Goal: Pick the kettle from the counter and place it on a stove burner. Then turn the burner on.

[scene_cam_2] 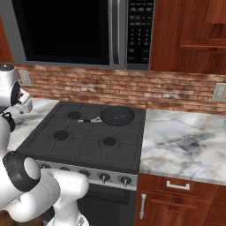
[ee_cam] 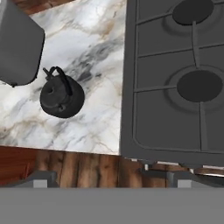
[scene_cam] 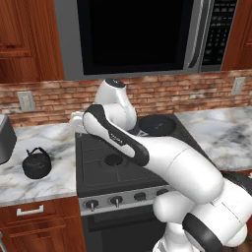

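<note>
The small black kettle point(scene_cam: 37, 163) point(ee_cam: 61, 96) stands upright on the white marble counter point(scene_cam: 61, 140) point(ee_cam: 103, 48), left of the stove. My gripper point(scene_cam: 76, 122) point(scene_cam_2: 24, 103) point(ee_cam: 109, 179) hangs well above the stove's left edge and looks straight down. It is open and holds nothing, and its fingertips point(ee_cam: 41, 178) sit wide apart. In the hand view the kettle lies to the upper left of the gripper, apart from it. The front-left stove burner point(scene_cam: 113, 160) point(scene_cam_2: 61, 135) point(ee_cam: 199, 85) is bare under its grate.
A flat black pan point(scene_cam: 156, 125) point(scene_cam_2: 117, 115) rests on the back-right burner. A grey appliance point(scene_cam: 5, 138) point(ee_cam: 17, 48) stands on the counter to the left of the kettle. Stove knobs point(scene_cam: 115, 200) point(scene_cam_2: 103, 177) line the front panel. A microwave point(scene_cam: 142, 34) hangs overhead.
</note>
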